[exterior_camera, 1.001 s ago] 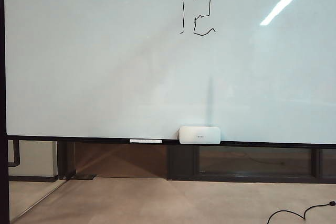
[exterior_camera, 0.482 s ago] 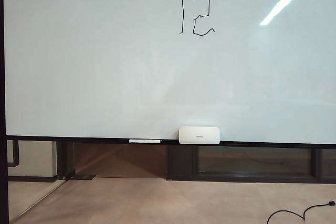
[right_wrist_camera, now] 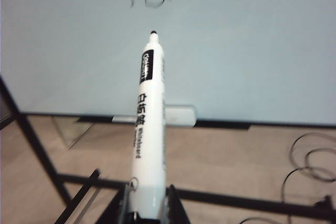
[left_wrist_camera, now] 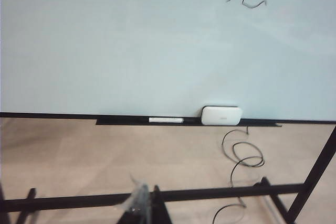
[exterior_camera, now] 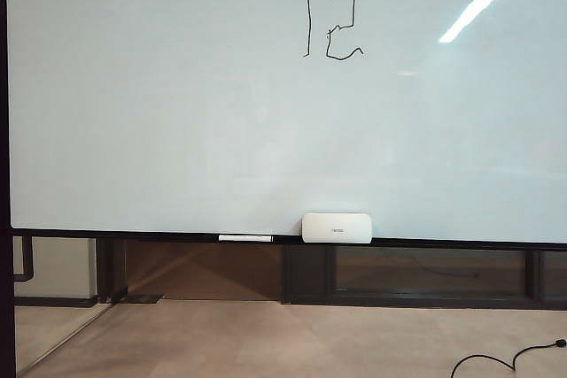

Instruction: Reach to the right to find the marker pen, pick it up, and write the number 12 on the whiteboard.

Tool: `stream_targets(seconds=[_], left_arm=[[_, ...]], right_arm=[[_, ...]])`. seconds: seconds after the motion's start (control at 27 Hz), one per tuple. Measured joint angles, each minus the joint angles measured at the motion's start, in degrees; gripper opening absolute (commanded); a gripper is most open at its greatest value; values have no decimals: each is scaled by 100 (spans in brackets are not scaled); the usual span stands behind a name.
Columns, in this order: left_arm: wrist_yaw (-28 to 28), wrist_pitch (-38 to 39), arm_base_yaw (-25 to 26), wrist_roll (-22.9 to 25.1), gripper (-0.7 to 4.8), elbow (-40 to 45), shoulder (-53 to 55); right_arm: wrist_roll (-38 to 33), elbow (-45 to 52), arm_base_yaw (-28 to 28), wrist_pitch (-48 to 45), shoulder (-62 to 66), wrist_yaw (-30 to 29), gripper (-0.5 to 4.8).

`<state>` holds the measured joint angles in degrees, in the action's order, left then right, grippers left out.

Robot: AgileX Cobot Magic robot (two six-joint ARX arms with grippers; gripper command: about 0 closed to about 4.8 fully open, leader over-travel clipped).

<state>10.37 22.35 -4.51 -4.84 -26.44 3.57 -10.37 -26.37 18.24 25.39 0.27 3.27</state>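
The number 12 is drawn high on the whiteboard – writing looks done. The right gripper, well back, is clamped on the marker pen, tip forward; the left gripper – fingers unclear, apparently empty

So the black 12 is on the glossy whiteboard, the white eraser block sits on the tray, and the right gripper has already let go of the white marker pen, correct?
Not quite. The right wrist view shows the right gripper shut on the white marker pen, tip towards the glossy whiteboard. The black 12 is written and the white eraser block sits on the tray, as you say.
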Motion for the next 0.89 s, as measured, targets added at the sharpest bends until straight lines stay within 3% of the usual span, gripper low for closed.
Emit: stream_targets(seconds=[0.19,0.48,0.89], left_arm=[[9,-697,0,-474,-5,752,0],[212,-1491,-11,-208,-5,1523,0],[210,-1853,-11,-118,-5,2004,0]], right_arm=[[-313,835,0,-511,2,-46,-5],[-337,1567,0,-791,0,-199,-5],[-310,2413,0,-1305,-4,-490,-5]])
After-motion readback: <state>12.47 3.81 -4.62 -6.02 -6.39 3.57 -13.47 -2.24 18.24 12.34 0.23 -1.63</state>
